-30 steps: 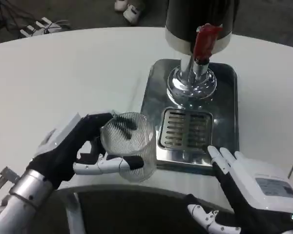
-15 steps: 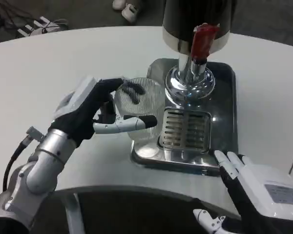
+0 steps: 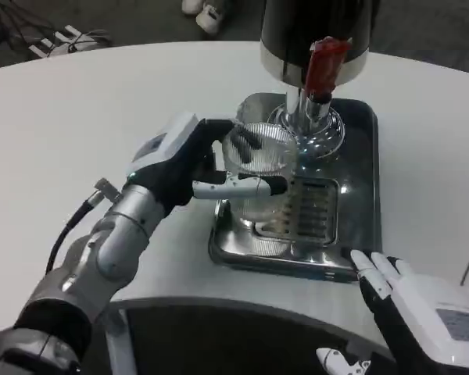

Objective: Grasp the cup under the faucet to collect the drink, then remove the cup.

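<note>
The clear ribbed cup stands upright (looks empty) over the drip grille, just before the red-handled faucet.

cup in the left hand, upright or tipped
Upright. The clear ribbed cup has its rim facing up and its sides vertical, held by the left hand over the tray, beside the faucet.

One cup, one dispenser, two hands.

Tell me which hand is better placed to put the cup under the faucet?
The left hand: it already grips the cup over the tray, beside the faucet. The right hand waits open at the table's near edge.
</note>
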Robot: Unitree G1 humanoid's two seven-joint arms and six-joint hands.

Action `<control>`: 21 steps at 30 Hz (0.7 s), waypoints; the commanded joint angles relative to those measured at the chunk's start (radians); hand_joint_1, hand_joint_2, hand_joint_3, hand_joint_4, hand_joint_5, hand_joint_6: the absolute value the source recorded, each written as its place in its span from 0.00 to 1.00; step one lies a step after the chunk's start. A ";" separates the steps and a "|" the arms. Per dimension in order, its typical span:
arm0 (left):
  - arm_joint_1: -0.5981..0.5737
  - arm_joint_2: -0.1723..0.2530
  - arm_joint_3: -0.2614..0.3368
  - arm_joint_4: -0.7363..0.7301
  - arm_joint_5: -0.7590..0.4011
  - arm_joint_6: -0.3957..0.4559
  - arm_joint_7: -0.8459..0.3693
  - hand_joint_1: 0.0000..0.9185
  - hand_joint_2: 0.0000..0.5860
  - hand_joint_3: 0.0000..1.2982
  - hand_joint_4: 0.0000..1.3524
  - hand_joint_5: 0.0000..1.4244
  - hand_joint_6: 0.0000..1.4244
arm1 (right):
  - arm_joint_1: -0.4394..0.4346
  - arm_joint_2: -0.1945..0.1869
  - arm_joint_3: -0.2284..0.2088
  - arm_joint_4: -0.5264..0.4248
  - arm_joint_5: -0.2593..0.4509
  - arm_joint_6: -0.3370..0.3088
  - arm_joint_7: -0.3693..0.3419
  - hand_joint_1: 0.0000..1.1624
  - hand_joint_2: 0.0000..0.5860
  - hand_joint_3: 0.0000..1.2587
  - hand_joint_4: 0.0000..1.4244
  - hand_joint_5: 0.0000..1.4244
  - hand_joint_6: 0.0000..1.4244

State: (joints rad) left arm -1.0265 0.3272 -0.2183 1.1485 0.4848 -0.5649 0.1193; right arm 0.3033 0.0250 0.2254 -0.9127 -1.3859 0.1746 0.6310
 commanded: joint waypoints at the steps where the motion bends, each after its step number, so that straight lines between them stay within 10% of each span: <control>1: -0.049 -0.030 -0.029 0.031 0.015 0.024 0.024 0.53 0.00 0.80 0.83 0.82 0.82 | 0.035 -0.002 -0.010 -0.033 0.013 -0.019 -0.008 0.25 0.69 0.03 0.00 0.00 0.12; 7: -0.073 -0.054 -0.068 0.046 0.021 0.039 0.021 0.53 0.00 0.77 0.80 0.80 0.79 | 0.075 0.001 -0.031 -0.060 0.028 -0.028 -0.009 0.25 0.69 0.03 0.00 0.00 0.13; 21: -0.085 -0.051 -0.107 0.052 0.020 0.084 -0.085 0.15 0.00 0.27 0.16 0.29 0.34 | 0.117 0.006 -0.065 -0.079 0.069 -0.037 -0.020 0.25 0.69 0.04 0.00 0.00 0.14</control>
State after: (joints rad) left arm -1.1141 0.2676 -0.3185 1.1907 0.5043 -0.4971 0.0594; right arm 0.4083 0.0280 0.1626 -0.9843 -1.3247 0.1511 0.6245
